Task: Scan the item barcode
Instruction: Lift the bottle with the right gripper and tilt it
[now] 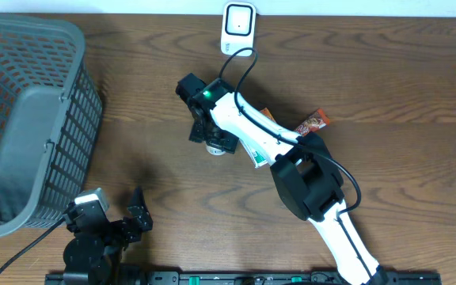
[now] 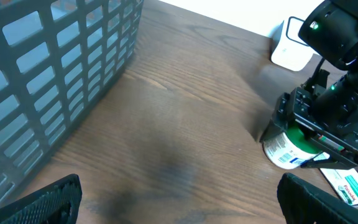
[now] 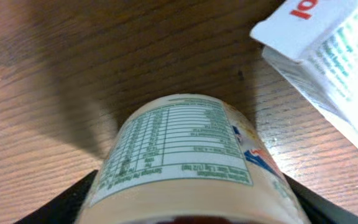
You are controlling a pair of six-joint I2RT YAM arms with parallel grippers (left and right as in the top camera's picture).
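Jaws of right gripper (image 1: 211, 138) astride the bottle (image 3: 185, 149) standing upright between them, clamp unclear; left gripper (image 2: 185, 208) gaping, well apart.

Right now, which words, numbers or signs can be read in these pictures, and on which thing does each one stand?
No text can be read in full.
container: upside-down nutrition table, print too small to read.
white box: red letters cut off by the picture's edge, green print blurred.
snack packet: too small to read.
scanner: no text visible.
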